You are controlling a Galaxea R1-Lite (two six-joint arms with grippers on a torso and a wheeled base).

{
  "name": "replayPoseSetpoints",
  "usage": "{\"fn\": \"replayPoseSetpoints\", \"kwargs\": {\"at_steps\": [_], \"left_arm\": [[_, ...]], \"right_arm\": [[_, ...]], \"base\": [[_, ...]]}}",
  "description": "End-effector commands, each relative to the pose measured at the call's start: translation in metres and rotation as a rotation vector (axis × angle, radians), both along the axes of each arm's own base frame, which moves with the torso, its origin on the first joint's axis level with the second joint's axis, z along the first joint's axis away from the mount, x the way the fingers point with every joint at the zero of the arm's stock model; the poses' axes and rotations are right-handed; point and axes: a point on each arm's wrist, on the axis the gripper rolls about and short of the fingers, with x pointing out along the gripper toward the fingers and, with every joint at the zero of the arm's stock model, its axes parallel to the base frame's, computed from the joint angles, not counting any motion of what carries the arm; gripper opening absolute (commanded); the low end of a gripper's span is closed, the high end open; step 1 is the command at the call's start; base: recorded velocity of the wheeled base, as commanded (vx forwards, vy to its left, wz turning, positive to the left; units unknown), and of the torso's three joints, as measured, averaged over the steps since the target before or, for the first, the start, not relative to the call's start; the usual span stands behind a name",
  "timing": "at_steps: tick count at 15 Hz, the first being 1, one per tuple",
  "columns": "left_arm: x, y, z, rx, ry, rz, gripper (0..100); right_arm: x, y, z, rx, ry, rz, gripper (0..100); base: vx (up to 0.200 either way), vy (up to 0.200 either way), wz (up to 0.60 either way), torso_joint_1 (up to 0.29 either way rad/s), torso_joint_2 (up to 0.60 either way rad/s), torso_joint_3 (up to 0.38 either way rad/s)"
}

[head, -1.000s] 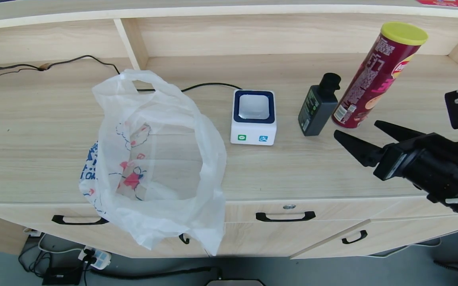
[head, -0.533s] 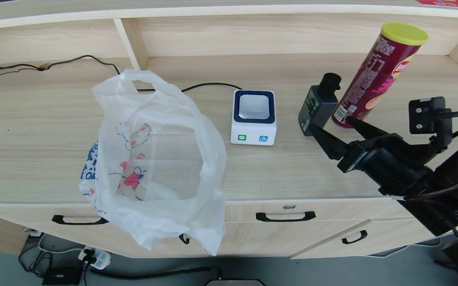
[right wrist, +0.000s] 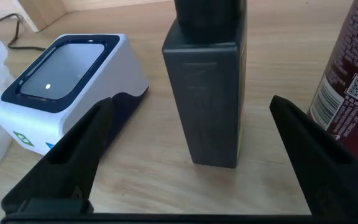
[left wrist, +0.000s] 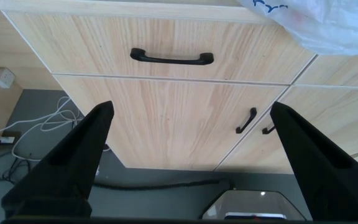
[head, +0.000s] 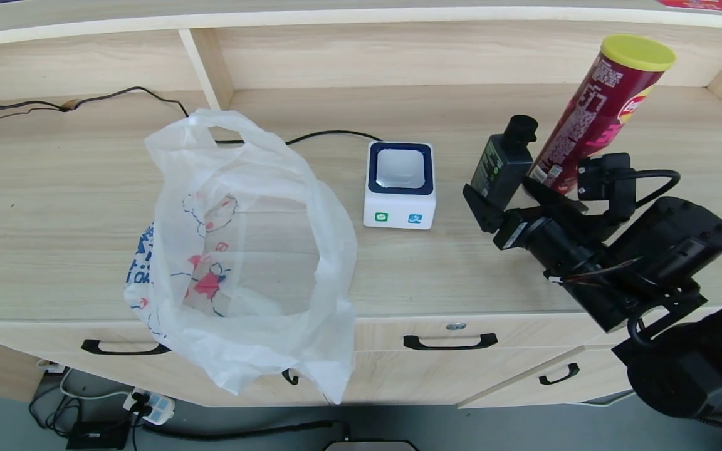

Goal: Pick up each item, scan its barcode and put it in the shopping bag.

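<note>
A dark grey bottle (head: 500, 168) with a black cap stands on the wooden counter (head: 54, 200), just left of a tall maroon chips can (head: 593, 119) with a yellow lid. My right gripper (head: 512, 202) is open at the bottle's base, one finger on each side, not touching it. In the right wrist view the bottle (right wrist: 207, 93) stands upright between the fingers of that gripper (right wrist: 191, 102), with the can (right wrist: 353, 81) beside it. The white barcode scanner (head: 400, 183) sits mid-counter. The white plastic shopping bag (head: 242, 238) stands open at the front left. My left gripper (left wrist: 191, 109) is open in front of the counter, facing the drawers.
A black cable (head: 329, 133) runs from the scanner along the back of the counter. Drawer fronts with black handles (left wrist: 171, 58) lie under the counter edge. The scanner (right wrist: 61, 87) is close to one right finger. Bare counter lies between the bag and the scanner.
My right arm has moved left and forward across the counter, bringing its open fingers from the front right up to the dark bottle's base. The bag, scanner, bottle and can have not moved.
</note>
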Motion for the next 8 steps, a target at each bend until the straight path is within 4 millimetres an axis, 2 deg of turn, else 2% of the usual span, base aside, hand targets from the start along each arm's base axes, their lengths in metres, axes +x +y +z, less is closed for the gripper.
{"fn": "replayPoseSetpoints", "kwargs": {"at_steps": [1,5,8], "left_arm": [[0.000,0.000,0.000,0.001,-0.002,0.001,100],[0.000,0.000,0.000,0.001,0.001,0.001,100],[0.000,0.000,0.000,0.002,0.001,0.001,100]], "right_arm": [[0.006,0.001,-0.001,0.003,-0.004,-0.005,100],[0.011,0.002,0.004,0.012,-0.027,-0.010,100],[0.023,0.000,0.007,0.033,-0.043,-0.055,100]], "base": [[0.000,0.000,0.00,0.000,0.00,0.000],[0.000,0.000,0.00,0.000,0.00,0.000],[0.000,0.000,0.00,0.000,0.00,0.000]]}}
